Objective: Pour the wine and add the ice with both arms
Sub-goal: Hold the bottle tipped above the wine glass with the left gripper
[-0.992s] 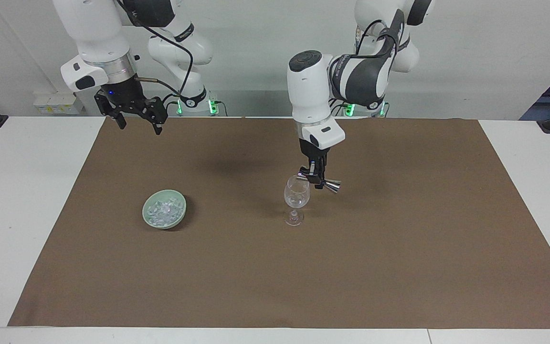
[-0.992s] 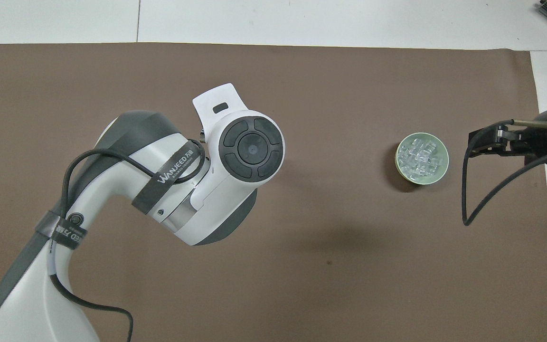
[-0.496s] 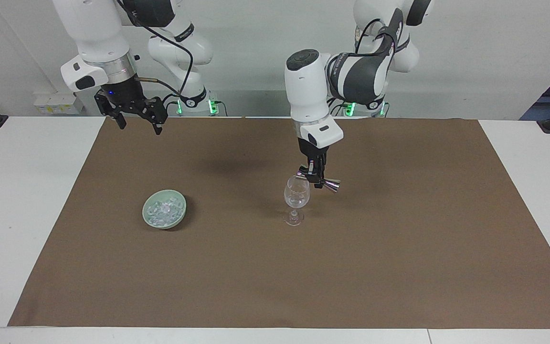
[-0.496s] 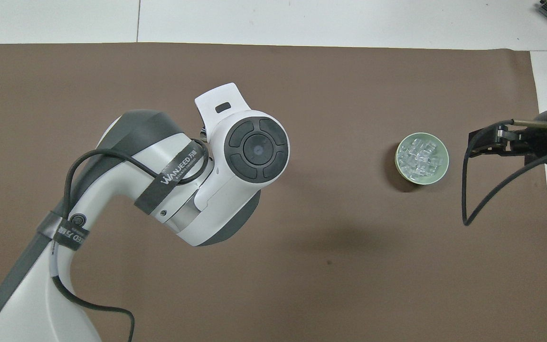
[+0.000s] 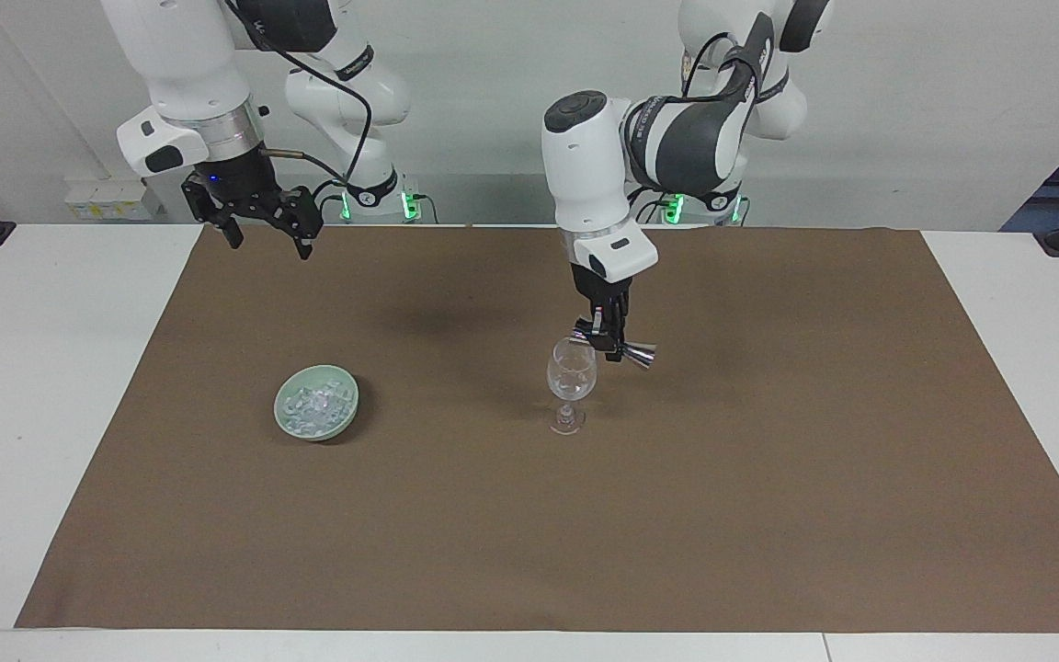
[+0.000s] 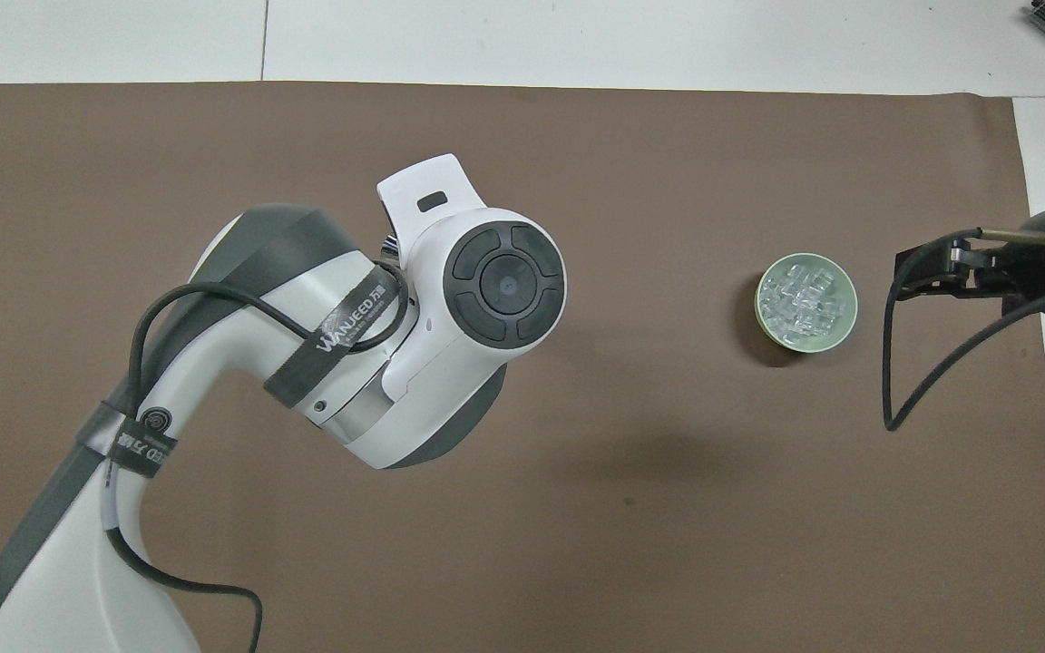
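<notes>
facing view: left gripper [image 5: 609, 342] clenches a steel jigger [image 5: 626, 349] tipped sideways at the wine glass [image 5: 571, 372] rim, apparently to pour, right gripper [image 5: 265, 223] waits spread; overhead view: ice [image 6: 805, 298] fills the green bowl [image 6: 840, 334], toward the right arm's end from the glass

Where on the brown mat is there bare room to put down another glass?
Bare mat lies between the wine glass and the green bowl, and along the edge farthest from the robots. It is crowded at the glass, where the left tool holds a metal measure.
</notes>
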Tool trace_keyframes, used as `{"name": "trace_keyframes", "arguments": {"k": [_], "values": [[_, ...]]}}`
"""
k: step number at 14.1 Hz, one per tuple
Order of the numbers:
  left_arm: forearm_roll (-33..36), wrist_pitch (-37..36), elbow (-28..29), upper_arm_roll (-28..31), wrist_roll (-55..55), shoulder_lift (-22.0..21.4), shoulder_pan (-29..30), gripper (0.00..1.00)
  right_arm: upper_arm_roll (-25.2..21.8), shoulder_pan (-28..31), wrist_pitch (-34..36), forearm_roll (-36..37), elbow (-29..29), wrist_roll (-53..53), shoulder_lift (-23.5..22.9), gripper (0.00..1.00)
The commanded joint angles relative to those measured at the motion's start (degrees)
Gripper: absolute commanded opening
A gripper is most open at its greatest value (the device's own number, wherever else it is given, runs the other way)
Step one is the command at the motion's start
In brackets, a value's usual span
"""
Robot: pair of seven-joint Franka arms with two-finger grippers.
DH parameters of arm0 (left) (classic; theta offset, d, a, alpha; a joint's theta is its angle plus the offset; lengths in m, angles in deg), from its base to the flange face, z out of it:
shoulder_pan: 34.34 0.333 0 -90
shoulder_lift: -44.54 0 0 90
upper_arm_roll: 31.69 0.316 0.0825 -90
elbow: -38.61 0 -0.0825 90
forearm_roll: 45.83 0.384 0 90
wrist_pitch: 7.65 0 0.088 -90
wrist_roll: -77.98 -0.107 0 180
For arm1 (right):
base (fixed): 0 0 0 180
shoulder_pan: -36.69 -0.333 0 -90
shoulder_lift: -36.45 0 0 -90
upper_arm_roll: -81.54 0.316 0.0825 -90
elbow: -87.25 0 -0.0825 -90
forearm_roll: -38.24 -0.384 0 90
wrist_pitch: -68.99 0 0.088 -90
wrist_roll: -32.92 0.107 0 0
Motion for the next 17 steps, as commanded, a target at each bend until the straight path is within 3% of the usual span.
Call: {"name": "trace_keyframes", "arguments": {"k": [1,17], "values": [[1.81,-2.36,-2.32,0.93,0.69,0.99,-1.56,0.00,0.48,1.13,0.15,-1.22,1.30,-1.47,1.20,1.00],[2.34,-3.94,-4.34,0.93,0.52,1.95,-1.65,0.00,0.48,1.13,0.06,-1.22,1.30,-1.47,1.20,1.00]]}}
